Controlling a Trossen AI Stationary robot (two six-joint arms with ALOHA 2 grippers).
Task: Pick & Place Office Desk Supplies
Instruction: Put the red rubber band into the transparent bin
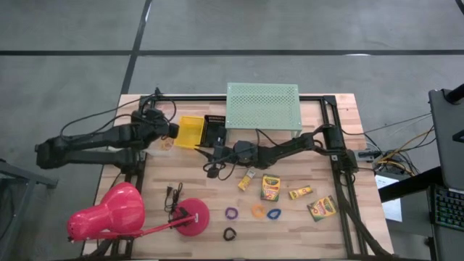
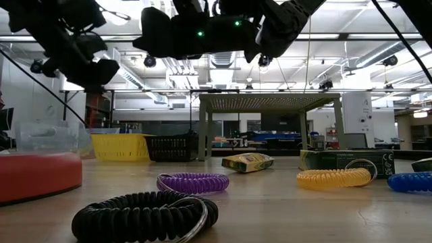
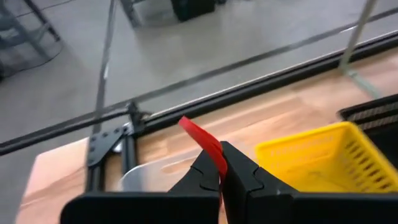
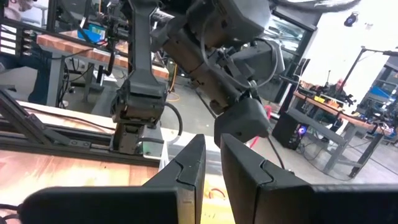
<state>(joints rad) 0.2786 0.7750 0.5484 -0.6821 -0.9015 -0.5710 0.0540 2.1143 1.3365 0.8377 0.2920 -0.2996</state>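
Left end effector (image 3: 219, 177), pressed together on a red band (image 3: 205, 142), hangs beside the yellow bin (image 1: 190, 132) (drop-off looks intended). Right end effector (image 4: 211, 165) nearly closed, apparently empty; crayon boxes (image 1: 270, 188) and loops (image 1: 231, 213) lie on the table (image 1: 348, 109).

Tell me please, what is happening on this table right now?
A two-armed robot is sorting desk supplies. The left gripper, shut on a thin red item, hovers beside the yellow basket. The right gripper is near the black basket, holding nothing visible. Crayon boxes and ring loops lie loose.
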